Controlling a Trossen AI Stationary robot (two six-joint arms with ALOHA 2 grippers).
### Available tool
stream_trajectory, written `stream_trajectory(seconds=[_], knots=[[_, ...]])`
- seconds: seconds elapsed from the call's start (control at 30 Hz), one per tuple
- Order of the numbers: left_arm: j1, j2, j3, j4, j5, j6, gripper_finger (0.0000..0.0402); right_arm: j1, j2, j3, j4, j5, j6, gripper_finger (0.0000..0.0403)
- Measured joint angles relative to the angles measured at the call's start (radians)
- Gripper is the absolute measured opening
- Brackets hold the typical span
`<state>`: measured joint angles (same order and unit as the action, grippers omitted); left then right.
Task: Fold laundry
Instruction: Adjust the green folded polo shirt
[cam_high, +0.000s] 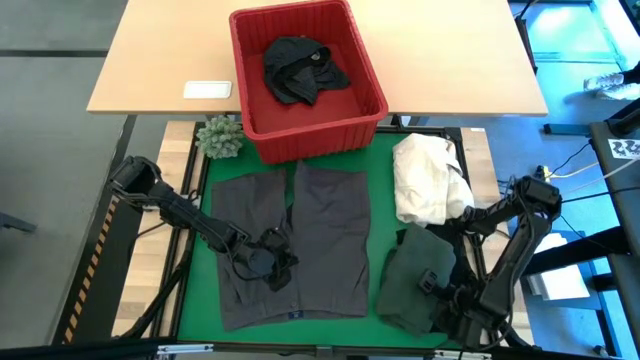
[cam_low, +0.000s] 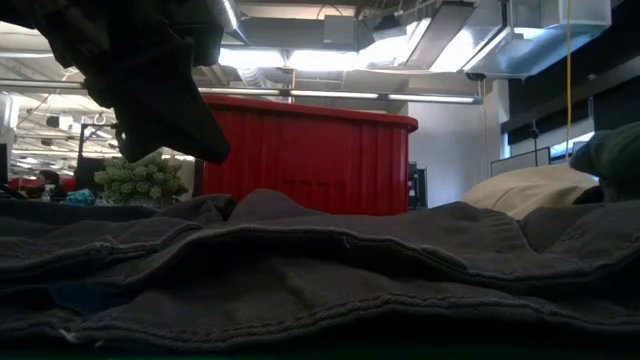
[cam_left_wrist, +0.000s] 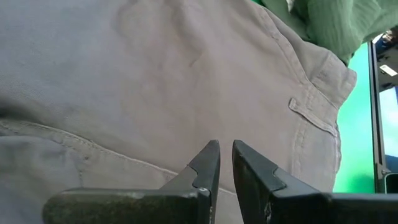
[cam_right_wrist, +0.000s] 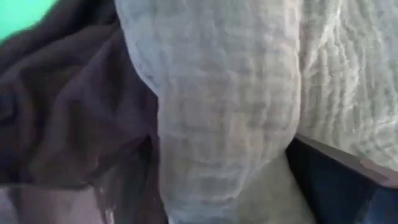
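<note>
Flat grey shorts (cam_high: 295, 245) lay under the nearly closed, empty left gripper (cam_high: 272, 258); the right gripper (cam_high: 432, 285), spread wide, pressed into crinkled green cloth (cam_high: 412, 290).

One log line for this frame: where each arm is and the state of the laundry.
left pincer: shut, over spread grey shorts | right pincer: open, on green garment | black garment: in red basket

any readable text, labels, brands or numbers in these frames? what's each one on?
None readable.
White card on the wooden table: no print can be made out.
Small tag at the hem of the grey shorts: too small to read.
Black-and-white marker pattern at the right edge of the high view: a code, not words.
</note>
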<state>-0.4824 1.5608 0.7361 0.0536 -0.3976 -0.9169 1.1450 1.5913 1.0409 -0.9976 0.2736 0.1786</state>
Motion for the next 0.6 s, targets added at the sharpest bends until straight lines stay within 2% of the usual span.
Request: stream_trajectory(seconds=[0.13, 0.47, 0.53, 0.6], knots=[[-0.004, 0.000, 0.000, 0.000, 0.000, 0.001, 0.0040, 0.000, 0.001, -0.001, 0.003, 0.017, 0.003, 0.0295], [-0.004, 0.000, 0.000, 0.000, 0.023, 0.009, 0.0040, 0.000, 0.001, 0.028, -0.069, 0.023, 0.023, 0.0037], [-0.004, 0.000, 0.000, 0.000, 0.027, 0.010, 0.0040, 0.000, 0.001, 0.051, -0.108, 0.035, 0.023, 0.0016], [-0.004, 0.000, 0.000, 0.000, 0.030, 0.010, 0.0040, 0.000, 0.001, 0.076, -0.142, 0.053, 0.024, 0.0022]])
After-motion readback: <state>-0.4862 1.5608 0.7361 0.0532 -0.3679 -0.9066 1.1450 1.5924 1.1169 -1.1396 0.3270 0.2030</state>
